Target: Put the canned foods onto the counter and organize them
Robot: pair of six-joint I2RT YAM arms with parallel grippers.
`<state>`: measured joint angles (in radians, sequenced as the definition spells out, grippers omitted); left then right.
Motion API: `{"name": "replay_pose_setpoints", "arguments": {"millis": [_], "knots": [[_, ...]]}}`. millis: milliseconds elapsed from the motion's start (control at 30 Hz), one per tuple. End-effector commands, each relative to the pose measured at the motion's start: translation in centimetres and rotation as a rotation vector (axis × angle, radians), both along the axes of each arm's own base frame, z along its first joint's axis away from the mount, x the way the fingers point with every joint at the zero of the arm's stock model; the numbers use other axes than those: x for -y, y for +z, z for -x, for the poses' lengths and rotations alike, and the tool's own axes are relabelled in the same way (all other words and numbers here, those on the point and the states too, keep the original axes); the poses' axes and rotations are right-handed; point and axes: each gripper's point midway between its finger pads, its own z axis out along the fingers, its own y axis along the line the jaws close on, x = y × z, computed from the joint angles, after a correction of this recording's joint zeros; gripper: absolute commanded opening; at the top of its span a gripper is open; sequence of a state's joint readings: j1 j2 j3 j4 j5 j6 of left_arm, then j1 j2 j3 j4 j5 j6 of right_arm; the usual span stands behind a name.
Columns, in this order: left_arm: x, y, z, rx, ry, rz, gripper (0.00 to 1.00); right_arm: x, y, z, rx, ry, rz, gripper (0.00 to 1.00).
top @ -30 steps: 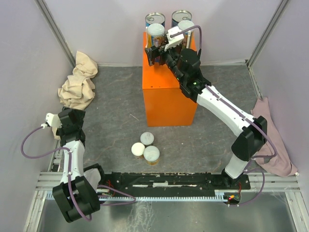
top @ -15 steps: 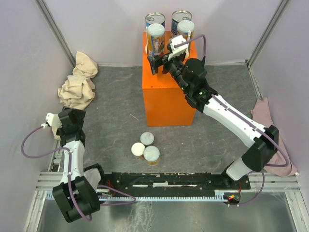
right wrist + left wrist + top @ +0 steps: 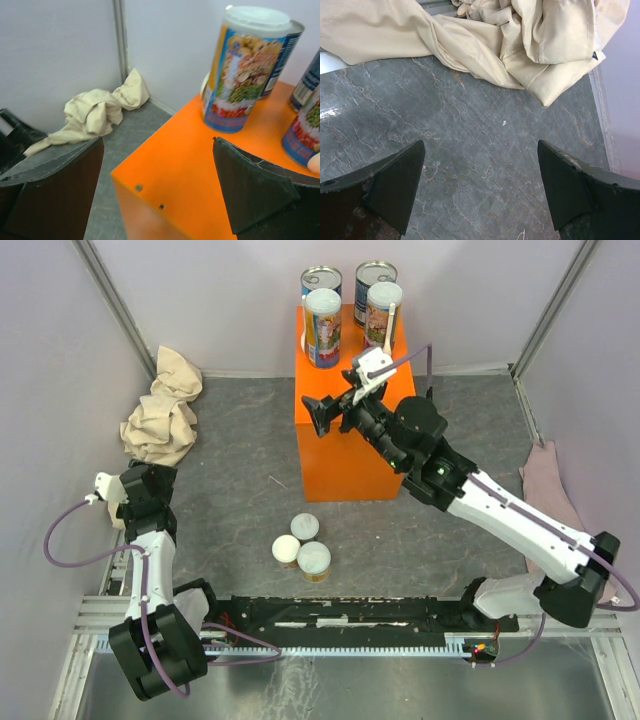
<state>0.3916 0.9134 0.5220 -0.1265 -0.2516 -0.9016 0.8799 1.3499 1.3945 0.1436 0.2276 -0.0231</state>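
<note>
1. Black rail (image 3: pixel 350 610) at the near edge carries both arm bases.
2. Left hand (image 3: pixel 480 150): near left, low over the grey surface (image 3: pixel 485 125). Fingers set well apart, nothing between them.
3. Three cans (image 3: pixel 314 558) with pale lids stand upright on the grey surface in a tight cluster. They are in front of the orange bench (image 3: pixel 345 460), not on it.
4. Pink cloth (image 3: pixel 543 468) lies by the right wall, partly hidden by the right arm.
5. Beige cloth (image 3: pixel 160 415) lies crumpled by the left wall, beyond the left hand.
6. Right hand (image 3: pixel 325 412): above the near-left part of the orange bench top. Fingers spread wide, empty, clear of every can.
7. Four cans stand upright on the far part of the bench top. Two white-lidded cans (image 3: pixel 323 328) with colourful labels are in front. Two blue tins (image 3: pixel 321 280) with silver tops are behind them, at the far edge.
</note>
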Motion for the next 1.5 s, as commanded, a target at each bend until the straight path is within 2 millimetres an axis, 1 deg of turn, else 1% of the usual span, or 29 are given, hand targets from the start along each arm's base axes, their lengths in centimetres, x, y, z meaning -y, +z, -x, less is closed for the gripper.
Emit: {"name": "replay_pose_setpoints", "arguments": {"millis": [0,67,167,267,333,433,500,633,767,867,967,1067,1267,1367,1467], "knots": [[-0.1,1.1,-0.7,0.066,0.007,0.011,0.99,1.0,-0.2,3.3,-0.044,0.024,0.006,0.97],[-0.1,1.0,-0.8,0.065,0.007,0.011,0.99,1.1,-1.4,4.5,-0.082,0.038,0.019,0.96],[-0.2,0.9,-0.8,0.063,0.008,0.015,0.99,1.1,-3.8,6.3,-0.15,0.069,0.058,0.95],[-0.1,0.8,-0.8,0.062,0.007,0.016,0.99,1.1,-6.9,7.9,-0.221,0.093,0.097,0.95],[-0.1,0.9,-0.8,0.065,0.008,0.016,0.99,1.1,-9.7,8.8,-0.28,0.101,0.126,0.95],[0.0,0.9,-0.8,0.069,0.004,0.018,0.99,0.5,-13.1,10.0,-0.345,0.121,0.161,0.95],[0.0,0.9,-0.9,0.073,0.001,0.023,0.99,-0.2,-15.0,10.8,-0.382,0.138,0.181,0.95],[0.1,0.8,-1.0,0.077,-0.004,0.028,0.99,-2.4,-18.9,12.4,-0.445,0.179,0.232,0.95],[0.1,0.7,-1.0,0.076,-0.003,0.031,0.99,-4.8,-21.9,13.4,-0.481,0.203,0.29,0.97],[0.1,0.7,-1.0,0.076,-0.004,0.032,0.99,-6.5,-23.9,14.1,-0.528,0.235,0.328,0.99],[0.0,0.8,-1.0,0.078,-0.002,0.031,0.99,-8.1,-25.3,14.8,-0.571,0.272,0.341,0.99],[0.1,0.7,-1.0,0.079,-0.004,0.034,0.99,-9.3,-26.9,15.7,-0.587,0.288,0.394,1.0],[0.2,0.7,-1.0,0.081,-0.007,0.036,0.99,-11.3,-28.3,17.3,-0.596,0.32,0.451,1.0],[0.2,0.8,-1.0,0.084,-0.007,0.035,0.99,-11.9,-28.8,17.7,-0.608,0.318,0.477,0.99],[0.2,0.8,-1.0,0.084,-0.008,0.035,0.99,-12.2,-29.9,18.1,-0.626,0.314,0.514,1.0]]}}
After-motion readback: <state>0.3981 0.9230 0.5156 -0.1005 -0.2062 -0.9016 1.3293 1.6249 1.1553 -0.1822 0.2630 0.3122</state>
